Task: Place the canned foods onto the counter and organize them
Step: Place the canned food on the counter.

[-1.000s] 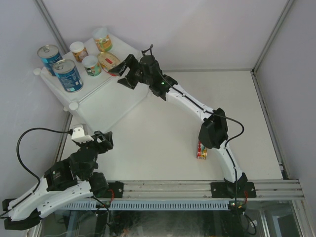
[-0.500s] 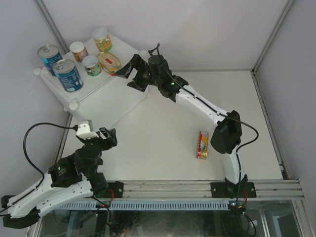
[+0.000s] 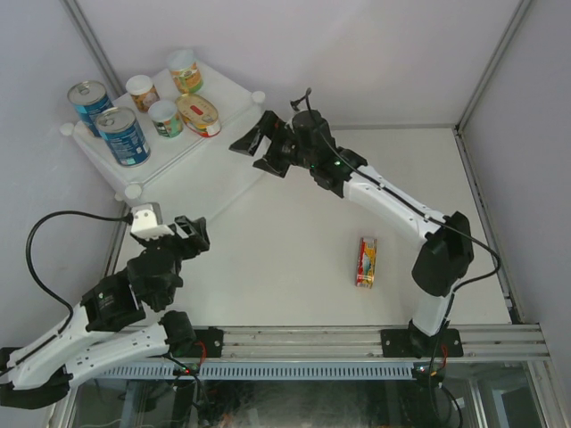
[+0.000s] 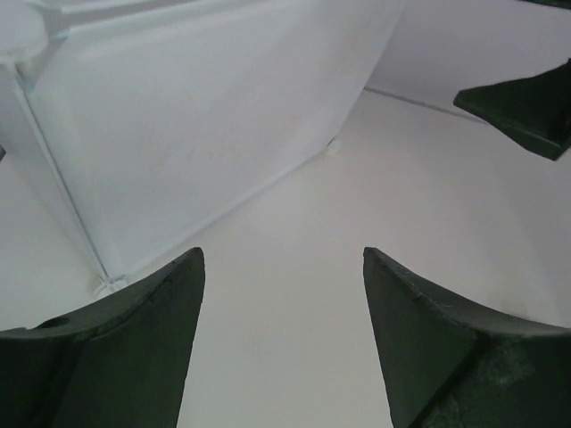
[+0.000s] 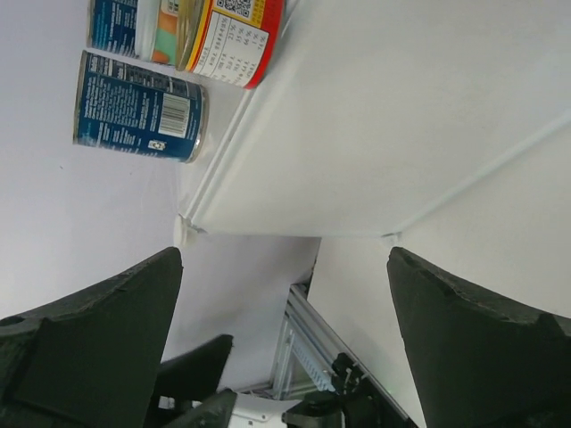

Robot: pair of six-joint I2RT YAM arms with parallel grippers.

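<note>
The counter [image 3: 228, 93] is a big white box in the far left corner. On its top stand two tall blue cans [image 3: 122, 135] [image 3: 87, 102], three small round cans [image 3: 166, 117] and one flat oval tin [image 3: 198, 114]. A second flat red-and-yellow tin [image 3: 366, 260] lies on the table to the right. My right gripper [image 3: 255, 147] hangs open and holds nothing, just off the counter's right edge. In the right wrist view the gripper [image 5: 284, 254] looks past the oval tin [image 5: 234, 36] and a blue can [image 5: 138, 107]. My left gripper [image 3: 192, 236] is open and empty, facing the counter's side [image 4: 178, 134].
Walls close in behind and left of the counter. An aluminium rail [image 3: 312, 341] runs along the near edge by the arm bases. One of the right gripper's fingers [image 4: 526, 111] shows at the top right of the left wrist view.
My right gripper opened wider and drew back to the right. The left arm shifted slightly.
</note>
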